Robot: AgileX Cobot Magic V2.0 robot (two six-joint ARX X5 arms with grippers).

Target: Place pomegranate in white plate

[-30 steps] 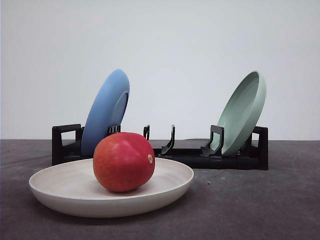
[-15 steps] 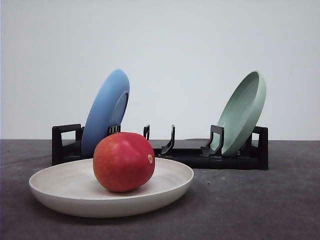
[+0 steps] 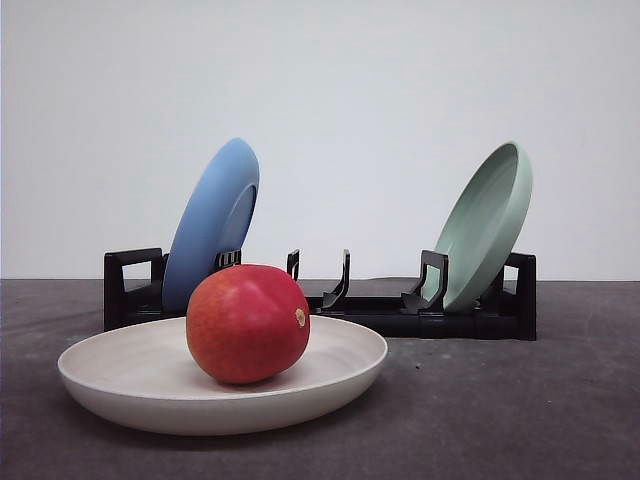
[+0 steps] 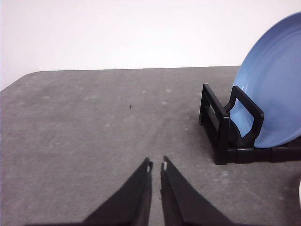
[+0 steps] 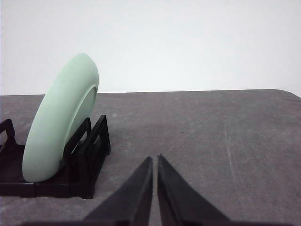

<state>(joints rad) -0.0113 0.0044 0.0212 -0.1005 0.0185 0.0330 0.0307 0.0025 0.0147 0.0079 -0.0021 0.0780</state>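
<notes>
Fruit: the glossy red, orange-tinged round pomegranate (image 3: 247,323) sits inside the wide, shallow, cream matte white plate (image 3: 110,390), low and left of centre in the front view, with its small tan stem spot turned to the right.

Plate: it lies flat on the dark grey mottled surface (image 3: 500,410), in front of the black plastic dish rack (image 3: 400,318).

Rack contents: a blue round plate (image 3: 212,222) leans in the left slot, a pale green round plate (image 3: 487,225) in the right; both stand tilted behind the fruit.

Left claw (image 4: 156,166): its black fingers are almost together with only a thin slit between them, gripping nothing, over bare surface at the lower middle of the left wrist view, with the rack end and the blue plate at the right of that picture.

Right claw (image 5: 154,160): likewise pinched nearly closed and empty, low in the middle of the right wrist view, the green plate at the left.

Task state: by my reading the placing looks done — the fruit rests in the plate and neither claw is near it.

Risk, rolling: the fruit is round and the plate's rim low, so a jolt to the surface could send it over the edge.

Risk, arm sweep: a careless move of either arm could clip a leaning plate and topple it from the rack — possibly onto the white plate in front.
</notes>
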